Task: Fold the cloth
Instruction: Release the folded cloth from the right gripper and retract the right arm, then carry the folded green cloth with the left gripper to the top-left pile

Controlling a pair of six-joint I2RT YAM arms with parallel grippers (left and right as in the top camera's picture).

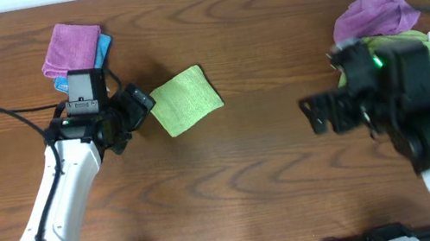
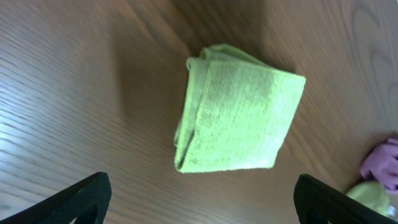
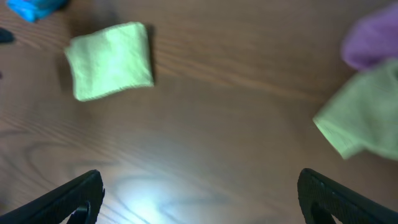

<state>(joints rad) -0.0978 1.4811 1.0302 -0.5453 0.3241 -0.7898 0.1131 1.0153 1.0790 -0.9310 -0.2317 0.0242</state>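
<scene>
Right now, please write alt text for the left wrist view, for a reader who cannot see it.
A folded green cloth lies on the wooden table, untouched, ahead of the open left end effector, whose two dark fingertips show in the bottom corners.

**Three views, one folded cloth shared.**
The wooden table (image 1: 293, 169) is seen from straight above in the overhead view, its near edge at the bottom of the frame. The left wrist view is taken close, angled down on the folded green cloth (image 2: 239, 118), framed by the spread fingertips of the left gripper (image 2: 205, 199). The right wrist view is taken from further off, facing left across the table; the same cloth is caught small at upper left.
</scene>
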